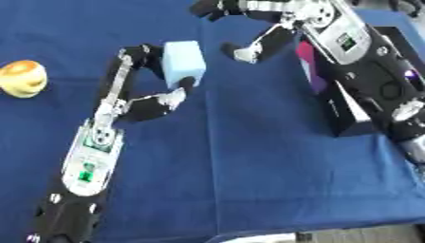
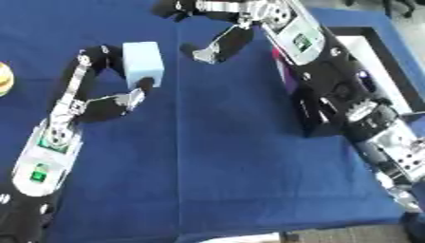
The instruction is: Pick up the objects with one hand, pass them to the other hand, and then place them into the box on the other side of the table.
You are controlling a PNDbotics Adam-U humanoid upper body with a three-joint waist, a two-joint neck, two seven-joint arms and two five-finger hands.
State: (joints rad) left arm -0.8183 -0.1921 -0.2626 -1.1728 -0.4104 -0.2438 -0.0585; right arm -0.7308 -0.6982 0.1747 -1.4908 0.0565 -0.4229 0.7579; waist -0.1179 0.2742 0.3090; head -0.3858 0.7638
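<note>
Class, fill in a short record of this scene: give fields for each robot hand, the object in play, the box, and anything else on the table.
Left hand: curled round the light blue block, fingers behind it, thumb at its near end
Right hand: open, holds nothing, beside the block without touching
Box: black-rimmed, at the table's right side, partly behind the right arm
Other object: yellowish round thing, far left
Table: blue cloth
</note>
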